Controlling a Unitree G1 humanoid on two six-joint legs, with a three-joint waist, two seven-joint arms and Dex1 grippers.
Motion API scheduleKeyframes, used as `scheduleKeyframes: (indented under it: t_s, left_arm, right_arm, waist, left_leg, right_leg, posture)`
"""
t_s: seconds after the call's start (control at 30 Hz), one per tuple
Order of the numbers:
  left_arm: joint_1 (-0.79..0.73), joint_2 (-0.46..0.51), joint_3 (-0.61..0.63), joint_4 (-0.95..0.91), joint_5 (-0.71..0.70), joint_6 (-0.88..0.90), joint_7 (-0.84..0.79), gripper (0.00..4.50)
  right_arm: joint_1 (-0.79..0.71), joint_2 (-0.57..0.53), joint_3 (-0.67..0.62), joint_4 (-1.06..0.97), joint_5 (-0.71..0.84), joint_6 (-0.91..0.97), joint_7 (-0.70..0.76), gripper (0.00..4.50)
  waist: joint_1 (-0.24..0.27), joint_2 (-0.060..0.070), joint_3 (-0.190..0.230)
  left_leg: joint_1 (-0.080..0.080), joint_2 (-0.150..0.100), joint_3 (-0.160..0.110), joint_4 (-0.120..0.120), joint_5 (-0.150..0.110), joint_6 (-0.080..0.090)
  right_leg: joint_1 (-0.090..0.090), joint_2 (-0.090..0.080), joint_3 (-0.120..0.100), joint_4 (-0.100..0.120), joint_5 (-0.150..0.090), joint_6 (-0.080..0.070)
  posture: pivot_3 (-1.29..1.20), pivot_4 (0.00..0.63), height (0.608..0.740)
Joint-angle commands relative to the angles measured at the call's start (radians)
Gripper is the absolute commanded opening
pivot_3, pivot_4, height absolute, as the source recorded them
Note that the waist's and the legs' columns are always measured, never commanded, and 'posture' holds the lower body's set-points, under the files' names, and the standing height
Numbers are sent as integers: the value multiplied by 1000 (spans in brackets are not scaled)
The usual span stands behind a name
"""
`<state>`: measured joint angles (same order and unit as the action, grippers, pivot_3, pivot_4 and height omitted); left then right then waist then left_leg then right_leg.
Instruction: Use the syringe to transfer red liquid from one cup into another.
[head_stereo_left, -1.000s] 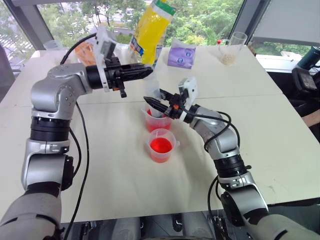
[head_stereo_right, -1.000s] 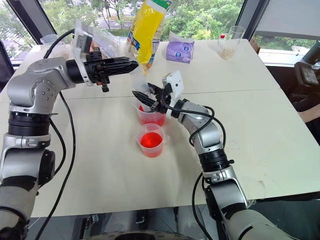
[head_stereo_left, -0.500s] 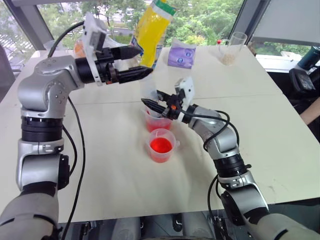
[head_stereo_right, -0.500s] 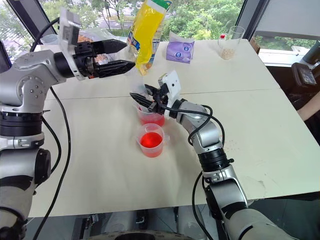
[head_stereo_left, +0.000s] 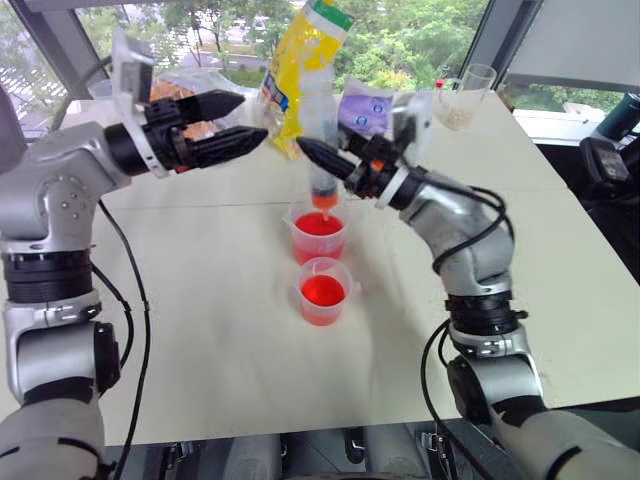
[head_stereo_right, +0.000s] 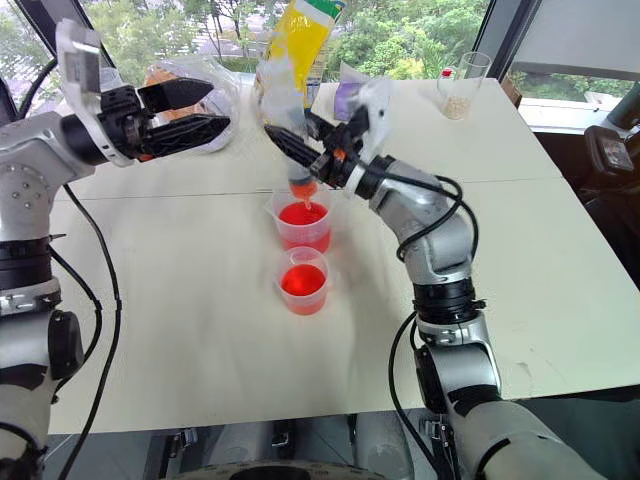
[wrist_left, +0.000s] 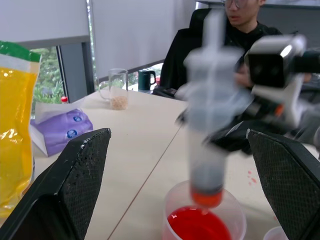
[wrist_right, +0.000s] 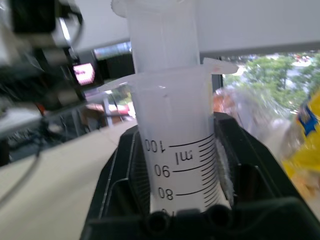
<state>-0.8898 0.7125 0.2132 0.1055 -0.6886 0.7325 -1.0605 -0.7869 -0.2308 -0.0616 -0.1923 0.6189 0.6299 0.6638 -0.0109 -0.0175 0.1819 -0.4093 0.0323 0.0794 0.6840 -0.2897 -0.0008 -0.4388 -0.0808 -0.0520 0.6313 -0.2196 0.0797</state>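
The syringe (head_stereo_left: 321, 150) hangs above the farther cup (head_stereo_left: 318, 233).

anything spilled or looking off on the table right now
A few small red spots lie on the table beside the farther cup, likely drips of red liquid. Otherwise nothing odd: both cups stand upright, and the right hand holds the syringe upright above the farther cup.

Syringe (wrist_left: 208, 125) motion-blurred in left wrist view, barrel contents perhaps empty, unclear.
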Motion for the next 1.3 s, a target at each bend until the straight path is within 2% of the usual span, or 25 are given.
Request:
scheduleKeyframes:
  t_s: [0.03,0.13,0.27,0.53,0.67,0.83,1.13,1.23,1.3]
  left_arm:
    - [-8,22,29,-36,-34,14,-3,4475]
    - [-10,21,29,-43,-53,33,-11,4475]
    - [-17,19,26,-63,-93,73,-14,4475]
    - [14,25,27,-189,-238,224,-17,4475]
    - [6,24,52,-222,-335,290,-13,4475]
    - [16,20,27,-258,-372,313,4,4475]
    - [14,-16,-42,-251,-335,291,28,4475]
    - [12,-25,-47,-253,-341,295,29,3631]
    - [10,-32,-49,-256,-347,299,28,2759]
  right_arm:
    - [-10,-44,-76,-126,206,140,10,1358]
    - [21,-69,-84,-164,276,195,-4,1358]
    - [109,-84,-38,-216,276,196,4,1358]
    - [260,-95,92,-254,167,96,40,1358]
    - [275,-106,108,-247,143,68,49,1358]
    - [275,-107,121,-235,125,47,54,1358]
    - [266,-102,130,-234,117,44,53,1358]
    - [264,-104,131,-237,117,45,51,1358]
    - [264,-104,131,-239,117,47,49,1358]
  waist:
    - [-1,0,0]
    - [-2,0,0]
    - [-2,0,0]
    - [-3,0,0]
    - [-3,0,0]
    - [-3,0,0]
    - [-2,0,0]
    - [-2,0,0]
    - [-2,0,0]
  left_leg:
    - [0,0,0,0,0,0]
    - [1,0,0,0,0,1]
    - [1,-1,0,0,0,1]
    - [1,-1,0,0,0,1]
    - [1,-1,0,0,0,1]
    - [1,-1,0,0,0,0]
    - [1,-1,0,0,0,0]
    - [1,-1,0,0,0,0]
    - [1,-1,0,0,0,0]
  right_leg:
    - [0,0,0,0,0,0]
    - [1,0,0,0,0,0]
    - [1,0,0,0,0,0]
    - [1,0,0,0,0,0]
    - [1,0,0,0,0,0]
    - [1,0,0,0,0,0]
    - [1,0,0,0,0,0]
    - [1,0,0,0,0,0]
    - [1,1,0,0,0,0]
  posture:
    - [0,150,740]
    - [0,150,740]
    - [0,150,740]
    - [0,150,740]
    - [0,150,740]
    - [0,150,740]
    - [0,150,740]
    - [0,150,740]
    - [0,150,740]
